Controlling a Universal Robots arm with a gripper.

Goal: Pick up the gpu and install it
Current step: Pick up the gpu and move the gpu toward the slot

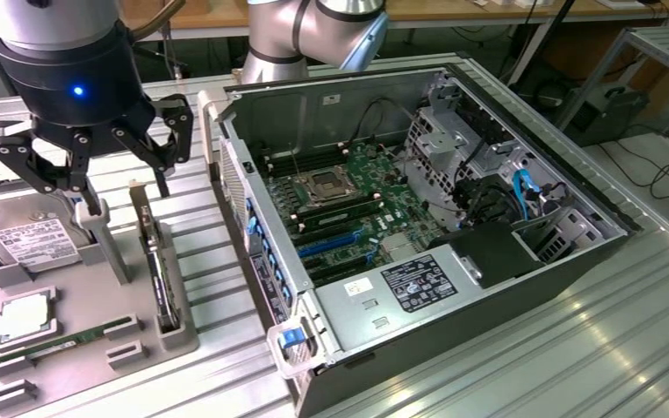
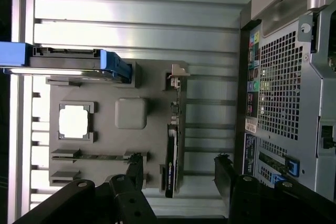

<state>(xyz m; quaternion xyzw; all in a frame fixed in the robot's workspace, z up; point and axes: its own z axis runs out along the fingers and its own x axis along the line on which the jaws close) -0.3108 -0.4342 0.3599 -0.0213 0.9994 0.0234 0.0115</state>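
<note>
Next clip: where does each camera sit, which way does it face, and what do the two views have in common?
Exterior view: off the arm, high up, looking down at an angle on the open computer case and the tray on the exterior view's left; the arm and open gripper show above the tray.
Wrist view: on the wrist, looking straight down on the tray and the case's back panel; the gripper's fingers show.
Shared: tray, gpu standing on edge, hard drive, case, gripper.

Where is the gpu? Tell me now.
On the exterior view's left, the gpu stands on edge in the gray tray, between the hard drive and the computer case, under the open gripper.
</note>
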